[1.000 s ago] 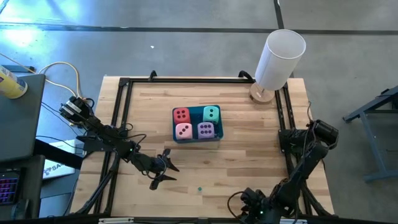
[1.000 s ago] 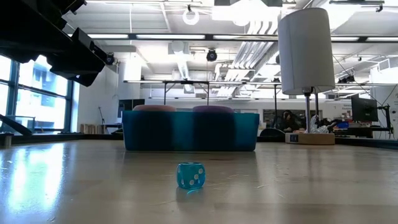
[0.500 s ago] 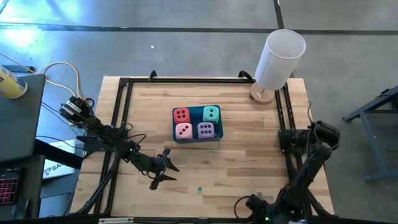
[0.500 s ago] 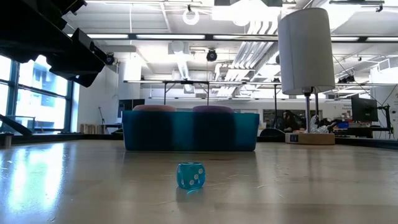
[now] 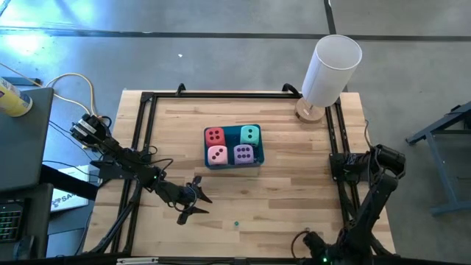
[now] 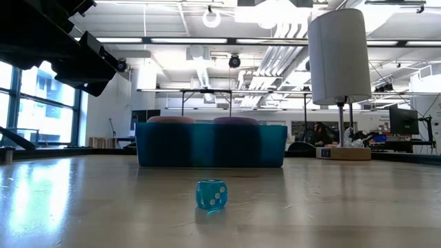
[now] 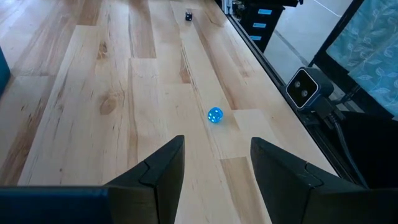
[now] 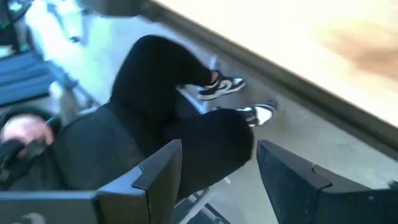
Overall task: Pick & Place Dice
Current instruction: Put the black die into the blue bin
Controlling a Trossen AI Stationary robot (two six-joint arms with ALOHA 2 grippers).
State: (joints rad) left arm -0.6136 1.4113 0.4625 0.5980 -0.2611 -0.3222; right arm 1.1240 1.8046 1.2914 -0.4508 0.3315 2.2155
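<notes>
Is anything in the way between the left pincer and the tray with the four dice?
Nothing visible. In the high view the left pincer hangs open, and only bare wood lies between it and the blue tray holding the dice.

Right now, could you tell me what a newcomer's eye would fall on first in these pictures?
Probably the blue tray at the middle of the wooden table, with four soft dotted cubes in it: red, teal, pink and purple. Next, the tall white cylinder at the table's far right corner. The left pincer hangs open near the front edge, by a tiny blue die.
</notes>
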